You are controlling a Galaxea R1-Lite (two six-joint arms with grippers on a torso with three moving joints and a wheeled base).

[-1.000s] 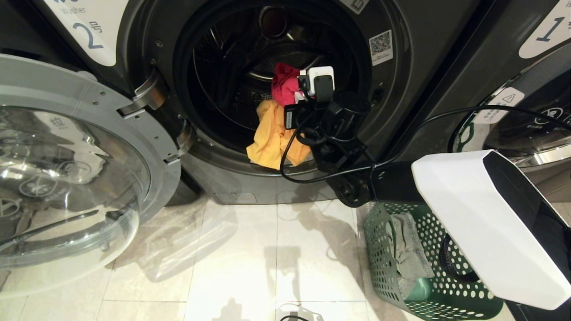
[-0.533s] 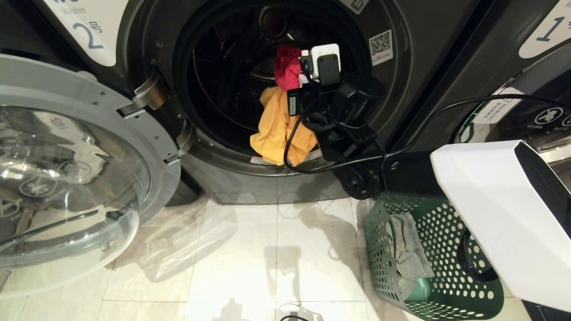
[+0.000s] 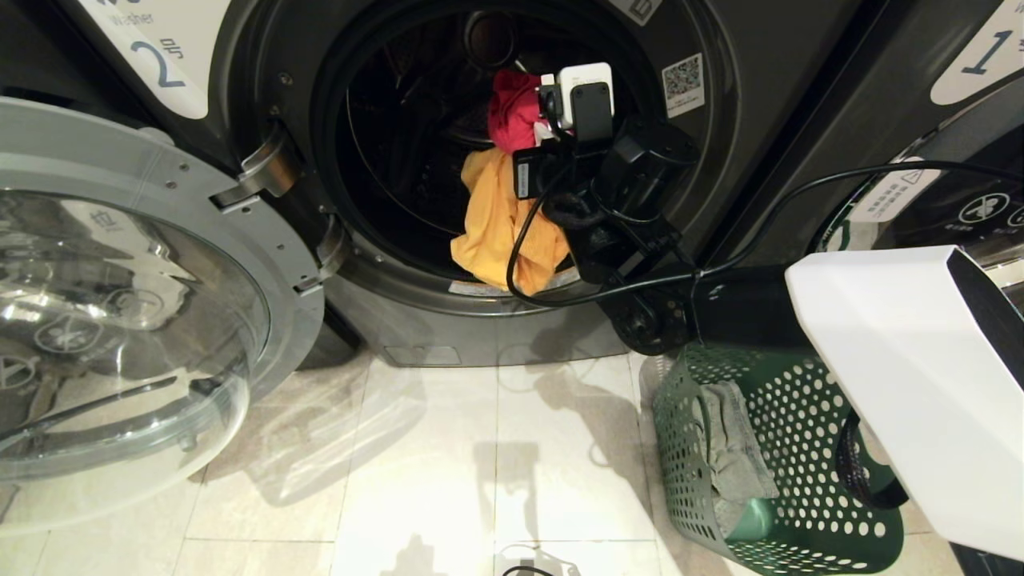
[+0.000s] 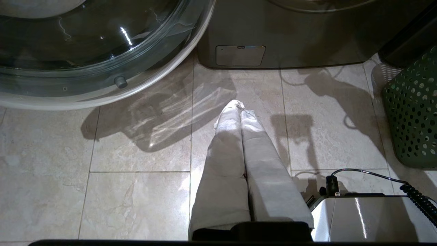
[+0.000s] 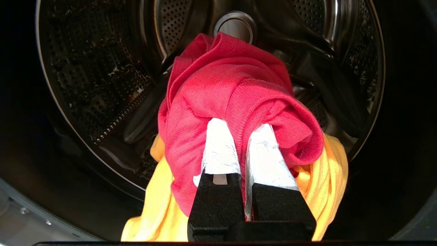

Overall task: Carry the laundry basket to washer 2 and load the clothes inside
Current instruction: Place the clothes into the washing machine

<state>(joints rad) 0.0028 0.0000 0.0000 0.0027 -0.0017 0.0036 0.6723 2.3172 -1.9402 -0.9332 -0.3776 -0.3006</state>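
Washer 2 (image 3: 160, 68) stands with its door swung open, and my right gripper (image 5: 240, 125) is at the drum mouth. It is shut on a red garment (image 5: 232, 82), with a yellow garment (image 5: 160, 205) hanging from the same bundle. In the head view the red cloth (image 3: 512, 112) is inside the opening and the yellow cloth (image 3: 500, 224) trails down over the lower door rim. The dark green laundry basket (image 3: 800, 416) sits on the floor right of the washer with grey-green clothes (image 3: 736, 456) in it. My left gripper (image 4: 239, 107) hangs shut and empty over the floor tiles.
The open glass door (image 3: 120, 320) juts out to the left, low over the floor. Washer 1 (image 3: 984, 56) stands to the right. My white right forearm (image 3: 904, 384) crosses above the basket, with a black cable (image 3: 800, 200) looping to the wrist.
My right gripper has risen and pushed a little further into the drum opening with the red and yellow clothes. The yellow cloth's hanging end has lifted with it. The left arm is still.
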